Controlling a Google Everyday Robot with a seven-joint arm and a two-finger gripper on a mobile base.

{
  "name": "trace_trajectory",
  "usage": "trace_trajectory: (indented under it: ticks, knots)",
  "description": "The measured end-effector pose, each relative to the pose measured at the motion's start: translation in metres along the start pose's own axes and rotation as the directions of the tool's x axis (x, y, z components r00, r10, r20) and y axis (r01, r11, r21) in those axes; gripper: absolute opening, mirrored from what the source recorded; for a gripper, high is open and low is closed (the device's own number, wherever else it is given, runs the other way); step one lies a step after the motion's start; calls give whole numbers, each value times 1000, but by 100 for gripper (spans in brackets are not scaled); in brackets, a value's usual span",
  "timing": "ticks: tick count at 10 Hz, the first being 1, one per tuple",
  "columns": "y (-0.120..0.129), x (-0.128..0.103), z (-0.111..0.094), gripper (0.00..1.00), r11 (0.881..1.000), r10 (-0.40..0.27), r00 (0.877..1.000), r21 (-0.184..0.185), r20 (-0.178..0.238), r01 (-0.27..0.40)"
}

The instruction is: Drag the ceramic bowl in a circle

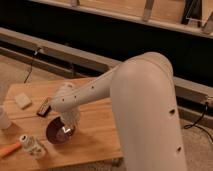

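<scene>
The ceramic bowl (57, 133) is a small dark maroon glossy bowl on the wooden table (95, 137), near its front middle. My gripper (66, 129) reaches down from the white wrist into the bowl's right side, its tip inside the bowl. The big white arm crosses from the right and hides the table's right part.
A dark bar (44, 107) lies just behind the bowl. A pale sponge (22, 100) sits at back left. A white cup (4, 119) stands at the left edge. A small white bottle (32, 145) and an orange thing (9, 149) lie at front left.
</scene>
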Motion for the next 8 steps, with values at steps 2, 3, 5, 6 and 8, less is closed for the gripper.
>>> trace_trajectory:
  ticks: [2,3,5,6,8]
  knots:
    - [-5,15,2,17,1000,-4,999,5,-36,4]
    - [-14,25,3,17,1000,-7,998,21,-58,8]
    - [-30,37,2,17,998,-10,997,57,-83,15]
    - [-43,44,1,17,996,-9,995,88,-95,17]
    - [-64,51,-1,17,991,3,994,134,-108,11]
